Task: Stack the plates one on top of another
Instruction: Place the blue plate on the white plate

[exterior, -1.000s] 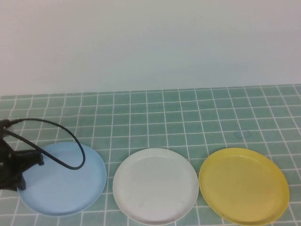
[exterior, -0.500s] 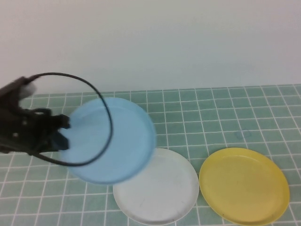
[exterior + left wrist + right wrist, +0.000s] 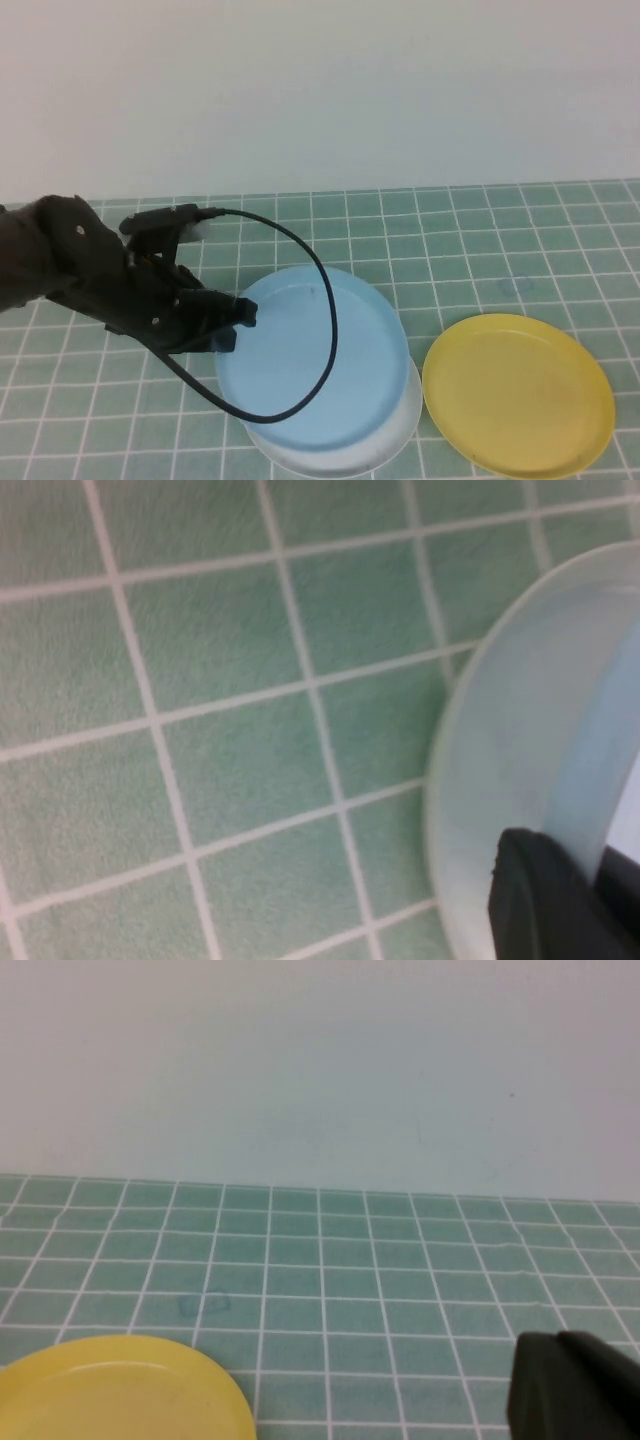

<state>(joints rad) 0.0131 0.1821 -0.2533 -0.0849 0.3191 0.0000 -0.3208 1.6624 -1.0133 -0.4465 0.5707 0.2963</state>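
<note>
We've got the left gripper (image 3: 236,325) pinched on the 9 o'clock rim of the light blue plate (image 3: 315,350), holding it over the white plate (image 3: 395,440). White only shows as a crescent from about 4 to 7 o'clock, so blue looks offset slightly toward 11 o'clock from white's centre. Can't tell if blue is resting on white yet or just above it. The yellow plate (image 3: 518,392) lies at 3 o'clock of the pair, just beside, on the green tiled mat (image 3: 470,230). Key relation: the blue plate extends from our left gripper toward 3 o'clock, so a small nudge toward 4 to 5 o'clock should centre it before letting go. The right gripper (image 3: 575,1385) is parked off the right edge, shut and empty. It's the nearer arm to yellow.
</note>
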